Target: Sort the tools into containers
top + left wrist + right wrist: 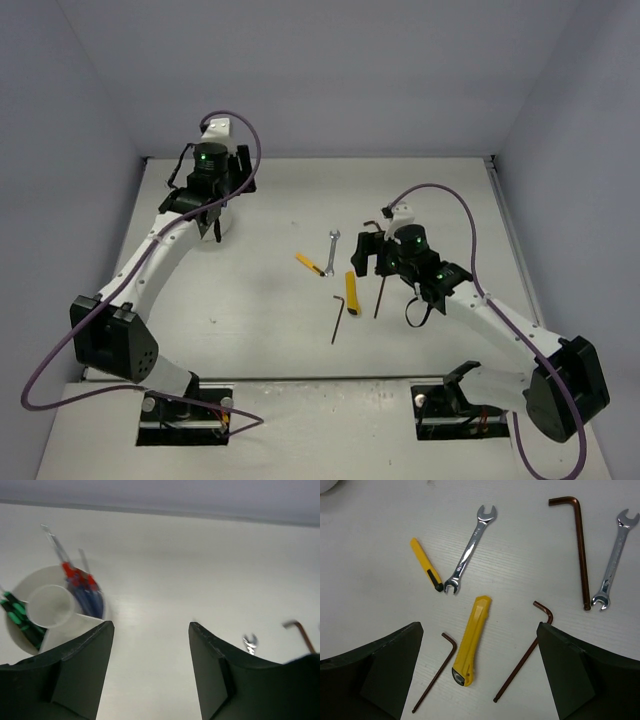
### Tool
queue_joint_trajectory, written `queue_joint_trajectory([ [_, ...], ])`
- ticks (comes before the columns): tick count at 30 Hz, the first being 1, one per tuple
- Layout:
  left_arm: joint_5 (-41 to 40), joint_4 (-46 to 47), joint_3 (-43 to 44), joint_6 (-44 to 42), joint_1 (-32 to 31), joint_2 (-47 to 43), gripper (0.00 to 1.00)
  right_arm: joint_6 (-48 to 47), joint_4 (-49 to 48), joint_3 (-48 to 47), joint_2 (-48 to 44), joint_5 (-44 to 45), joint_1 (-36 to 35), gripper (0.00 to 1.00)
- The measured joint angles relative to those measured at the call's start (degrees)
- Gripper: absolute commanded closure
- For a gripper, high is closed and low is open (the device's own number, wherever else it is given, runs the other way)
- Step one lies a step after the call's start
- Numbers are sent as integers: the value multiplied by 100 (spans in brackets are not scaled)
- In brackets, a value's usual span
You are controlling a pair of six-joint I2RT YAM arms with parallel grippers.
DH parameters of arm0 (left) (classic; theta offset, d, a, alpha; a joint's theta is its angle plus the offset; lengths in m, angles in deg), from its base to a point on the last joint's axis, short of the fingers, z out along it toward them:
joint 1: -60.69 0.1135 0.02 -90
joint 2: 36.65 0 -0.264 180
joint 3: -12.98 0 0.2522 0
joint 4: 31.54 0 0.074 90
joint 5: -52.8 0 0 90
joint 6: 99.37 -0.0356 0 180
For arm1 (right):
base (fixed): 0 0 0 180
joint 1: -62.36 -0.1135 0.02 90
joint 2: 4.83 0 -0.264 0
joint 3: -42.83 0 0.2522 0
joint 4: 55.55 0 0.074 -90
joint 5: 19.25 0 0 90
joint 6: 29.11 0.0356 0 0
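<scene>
The white cup point(30, 580) sits at the table's far left, with blue-and-red-handled screwdrivers point(82, 587) and green-black ones point(20, 617) standing in it. My left gripper point(151, 625) hovers just right of the cup, open and holding nothing. In the top view that gripper point(213, 215) covers most of the cup. My right gripper point(480, 625) stands open above the loose tools: a yellow knife point(471, 642) between two dark hex keys point(436, 672) point(522, 652), a smaller yellow knife point(426, 565), two silver wrenches point(470, 550) point(614, 562) and a long hex key point(580, 545).
The loose tools lie mid-table around the yellow knife point(351, 292) and a wrench point(331, 250). Grey walls close the table on the left, back and right. Purple cables loop off both arms. The arm bases point(185, 405) point(470, 400) sit at the near edge.
</scene>
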Motion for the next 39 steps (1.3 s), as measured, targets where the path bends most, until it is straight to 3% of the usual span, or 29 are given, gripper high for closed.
queue_joint_trajectory([
  [6,491,-535,-598,494,-816,-729,41,351,123,100,125,35,378,19],
  [16,358,-721,-1645,1738,-1711,-386,40,656,169,188,280,1,830,28],
  [29,80,-628,-1357,2114,-2212,518,41,657,171,190,525,-73,830,37],
  [39,-740,-613,-1217,3128,-2349,972,44,608,167,244,598,-168,830,37],
])
